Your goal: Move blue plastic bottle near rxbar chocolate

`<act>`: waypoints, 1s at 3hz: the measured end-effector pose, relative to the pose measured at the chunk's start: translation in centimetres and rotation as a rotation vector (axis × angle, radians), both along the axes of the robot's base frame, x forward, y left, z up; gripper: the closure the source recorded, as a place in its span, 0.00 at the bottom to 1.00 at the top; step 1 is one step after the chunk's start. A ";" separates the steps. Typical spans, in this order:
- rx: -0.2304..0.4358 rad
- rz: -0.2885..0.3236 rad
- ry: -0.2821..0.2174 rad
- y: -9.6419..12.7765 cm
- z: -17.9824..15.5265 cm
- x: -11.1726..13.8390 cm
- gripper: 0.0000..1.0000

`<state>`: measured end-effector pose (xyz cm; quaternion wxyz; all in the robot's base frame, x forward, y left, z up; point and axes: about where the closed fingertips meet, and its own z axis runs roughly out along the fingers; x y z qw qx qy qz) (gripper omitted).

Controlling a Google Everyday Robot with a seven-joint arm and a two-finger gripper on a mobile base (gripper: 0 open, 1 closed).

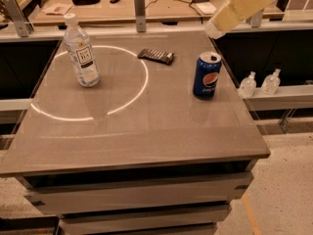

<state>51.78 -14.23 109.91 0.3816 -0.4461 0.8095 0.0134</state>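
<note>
The blue plastic bottle [81,53] stands upright at the table's back left, clear with a white cap and a white-and-dark label. The rxbar chocolate [156,56] lies flat in its dark wrapper at the back middle, well to the right of the bottle. My gripper [214,30] is at the lower end of the cream arm [247,1], which reaches in from the top right. It hangs above the table's back right, over the can and far from the bottle. It holds nothing that I can see.
A blue Pepsi can [207,75] stands on the right of the grey table [146,131]. A ring of light [93,82] lies on the left half. Two small pump bottles [259,83] stand on a ledge to the right. A cluttered bench runs behind.
</note>
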 end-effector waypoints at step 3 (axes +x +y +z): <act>-0.002 -0.009 -0.009 6.6 5.6 3.3 0.00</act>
